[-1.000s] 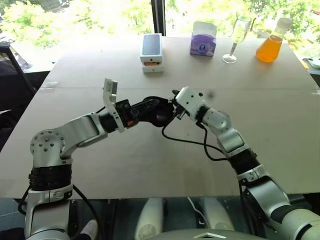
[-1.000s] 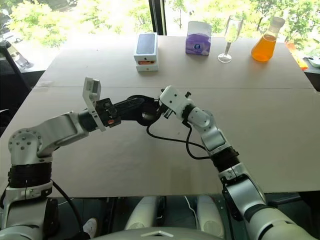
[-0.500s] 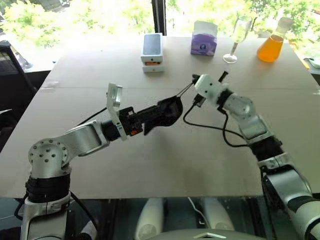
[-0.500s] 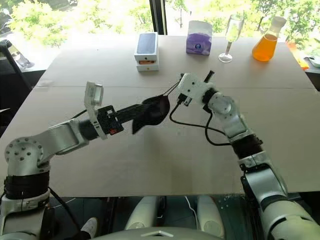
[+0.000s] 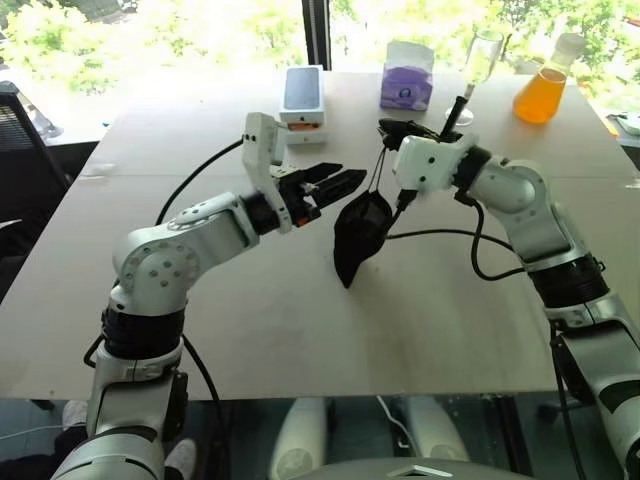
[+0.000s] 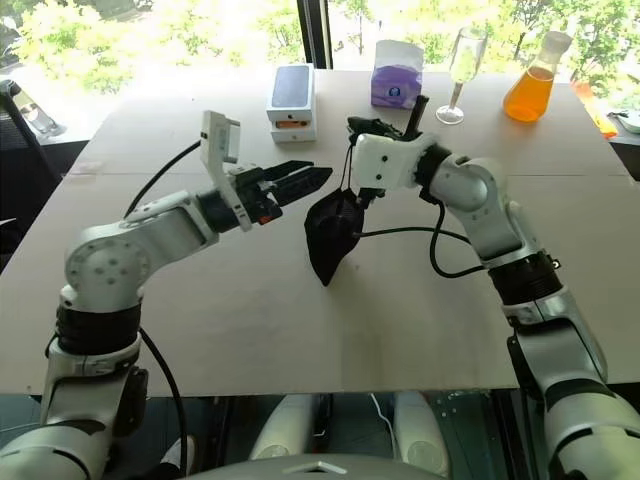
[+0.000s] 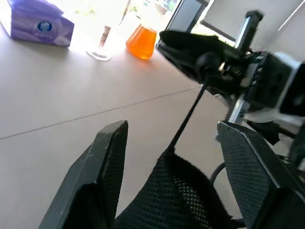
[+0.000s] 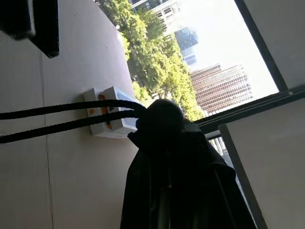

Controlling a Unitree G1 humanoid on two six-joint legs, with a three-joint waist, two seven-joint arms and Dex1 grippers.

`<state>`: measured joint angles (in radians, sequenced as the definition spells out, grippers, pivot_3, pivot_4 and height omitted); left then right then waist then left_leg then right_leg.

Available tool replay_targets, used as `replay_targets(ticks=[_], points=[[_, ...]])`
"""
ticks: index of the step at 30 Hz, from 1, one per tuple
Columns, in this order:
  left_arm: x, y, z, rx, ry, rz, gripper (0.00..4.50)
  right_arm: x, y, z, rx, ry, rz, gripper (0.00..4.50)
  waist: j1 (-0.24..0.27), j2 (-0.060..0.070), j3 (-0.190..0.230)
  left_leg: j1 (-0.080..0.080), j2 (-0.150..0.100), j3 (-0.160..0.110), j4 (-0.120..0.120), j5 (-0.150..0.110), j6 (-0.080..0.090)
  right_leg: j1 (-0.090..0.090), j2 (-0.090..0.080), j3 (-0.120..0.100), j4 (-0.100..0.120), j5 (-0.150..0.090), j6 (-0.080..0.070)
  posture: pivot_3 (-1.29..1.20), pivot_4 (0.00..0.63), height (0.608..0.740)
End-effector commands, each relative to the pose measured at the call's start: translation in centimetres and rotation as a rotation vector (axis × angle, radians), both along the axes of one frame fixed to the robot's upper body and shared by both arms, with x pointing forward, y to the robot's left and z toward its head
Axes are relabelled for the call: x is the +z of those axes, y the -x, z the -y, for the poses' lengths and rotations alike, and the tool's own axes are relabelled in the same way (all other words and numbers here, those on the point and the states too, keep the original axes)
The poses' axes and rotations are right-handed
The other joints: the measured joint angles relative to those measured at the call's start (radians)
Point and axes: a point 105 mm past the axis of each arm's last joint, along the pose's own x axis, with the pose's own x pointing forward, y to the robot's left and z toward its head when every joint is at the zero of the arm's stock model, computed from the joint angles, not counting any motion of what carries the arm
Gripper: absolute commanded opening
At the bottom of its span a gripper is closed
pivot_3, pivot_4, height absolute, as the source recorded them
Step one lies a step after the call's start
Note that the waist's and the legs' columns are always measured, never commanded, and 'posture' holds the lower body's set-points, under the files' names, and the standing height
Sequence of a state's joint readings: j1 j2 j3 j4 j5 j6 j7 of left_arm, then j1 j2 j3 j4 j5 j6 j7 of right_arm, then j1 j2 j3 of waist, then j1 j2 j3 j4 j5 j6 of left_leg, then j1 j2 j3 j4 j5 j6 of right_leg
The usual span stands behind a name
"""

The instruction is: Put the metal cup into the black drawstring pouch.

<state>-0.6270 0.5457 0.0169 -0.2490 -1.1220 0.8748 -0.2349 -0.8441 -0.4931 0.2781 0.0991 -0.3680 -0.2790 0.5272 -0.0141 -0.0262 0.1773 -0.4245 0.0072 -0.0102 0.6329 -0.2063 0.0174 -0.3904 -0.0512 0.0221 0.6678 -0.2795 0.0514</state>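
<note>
Overhead, the black drawstring pouch [image 5: 358, 232] hangs by its cord from the right gripper [image 5: 392, 128], pinched shut on the knot, while the left gripper [image 5: 340, 180] stands spread just beside it. Behind, a white box [image 5: 303, 103], a purple tissue box [image 5: 406, 78], a stemmed glass [image 5: 477, 66] and an orange flask [image 5: 542, 93] line the pale table [image 5: 300, 330] by sunlit windows.

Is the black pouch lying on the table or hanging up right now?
Hanging. The black drawstring pouch dangles by its cord from the shut right tool, its lower tip near the table; contact cannot be told.
</note>
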Motion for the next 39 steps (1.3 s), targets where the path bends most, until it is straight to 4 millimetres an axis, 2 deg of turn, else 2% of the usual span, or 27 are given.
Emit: replay_targets(ticks=[1, 4, 18, 21, 25, 26, 34, 37, 39], points=[[2.1, 0.1, 0.5, -0.034, 0.025, 0.088, 3.03, 1.1, 1.1, -0.4, 0.027, 0.007, 0.063, 0.0, 0.0, 0.0, 0.0, 0.0, 0.0, 0.0, 0.0, 0.0, 0.0, 0.0, 0.0, 0.0, 0.0, 0.0, 0.0, 0.0, 0.15, 0.74], [2.4, 0.1, 0.8, -0.057, 0.017, 0.1, 3.03, 0.8, 1.2, -0.5, 0.022, 0.021, 0.062, 0.0, 0.002, 0.0, 0.0, -0.008, 0.0, -0.001, 0.003, 0.0, 0.0, -0.006, 0.0, -0.001, 0.002, 0.0, 0.0, 0.0, 0.15, 0.74], [3.2, 0.5, 1.8, -0.13, 0.041, 0.084, 3.03, -0.3, 1.3, -1.1, 0.025, 0.057, 0.049, 0.0, 0.001, 0.0, 0.0, -0.007, 0.0, -0.001, 0.003, 0.0, 0.0, -0.006, 0.0, -0.001, 0.003, 0.0, 0.0, 0.0, 0.15, 0.74], [3.1, 0.5, 1.9, -0.137, 0.046, 0.074, 2.26, -0.3, 1.3, -1.2, 0.027, 0.058, 0.047, 0.0, 0.0, 0.0, 0.0, -0.007, 0.0, -0.001, 0.004, 0.0, 0.0, -0.006, 0.0, -0.001, 0.003, 0.0, 0.0, 0.0, 0.15, 0.74], [3.0, 0.6, 2.0, -0.144, 0.048, 0.063, 0.33, -0.4, 1.4, -1.3, 0.029, 0.055, 0.044, 0.0, 0.001, 0.0, 0.0, -0.007, 0.0, -0.001, 0.004, 0.0, 0.0, -0.006, 0.0, -0.001, 0.004, 0.0, 0.0, 0.0, 0.15, 0.74], [2.8, 0.7, 2.1, -0.146, 0.046, 0.059, 0.04, -0.4, 1.4, -1.3, 0.029, 0.055, 0.043, 0.0, 0.001, 0.0, 0.0, -0.007, 0.0, -0.001, 0.005, 0.0, 0.0, -0.006, 0.0, -0.001, 0.004, 0.0, 0.0, 0.0, 0.15, 0.74], [2.6, 0.5, 1.9, -0.132, 0.043, 0.052, 0.04, -0.7, 1.5, -1.2, 0.028, 0.055, 0.031, 0.0, 0.001, 0.0, 0.0, -0.007, 0.0, -0.001, 0.006, 0.0, 0.0, -0.006, 0.0, -0.001, 0.006, 0.0, 0.0, 0.0, 0.15, 0.74], [2.3, 1.0, 1.8, -0.164, 0.025, 0.047, 0.04, -0.9, 1.4, -1.0, 0.022, 0.058, 0.026, 0.0, 0.0, 0.0, 0.0, -0.007, 0.0, -0.001, 0.006, 0.0, 0.0, -0.006, 0.0, -0.001, 0.006, 0.0, 0.0, 0.0, 0.15, 0.74], [2.3, 0.8, 1.5, -0.14, 0.025, 0.045, 0.84, -0.9, 1.4, -1.0, 0.02, 0.061, 0.025, 0.0, 0.0, 0.0, 0.0, -0.007, 0.0, -0.001, 0.007, 0.0, 0.0, -0.006, 0.0, -0.001, 0.007, 0.0, 0.0, 0.0, 0.15, 0.74]])
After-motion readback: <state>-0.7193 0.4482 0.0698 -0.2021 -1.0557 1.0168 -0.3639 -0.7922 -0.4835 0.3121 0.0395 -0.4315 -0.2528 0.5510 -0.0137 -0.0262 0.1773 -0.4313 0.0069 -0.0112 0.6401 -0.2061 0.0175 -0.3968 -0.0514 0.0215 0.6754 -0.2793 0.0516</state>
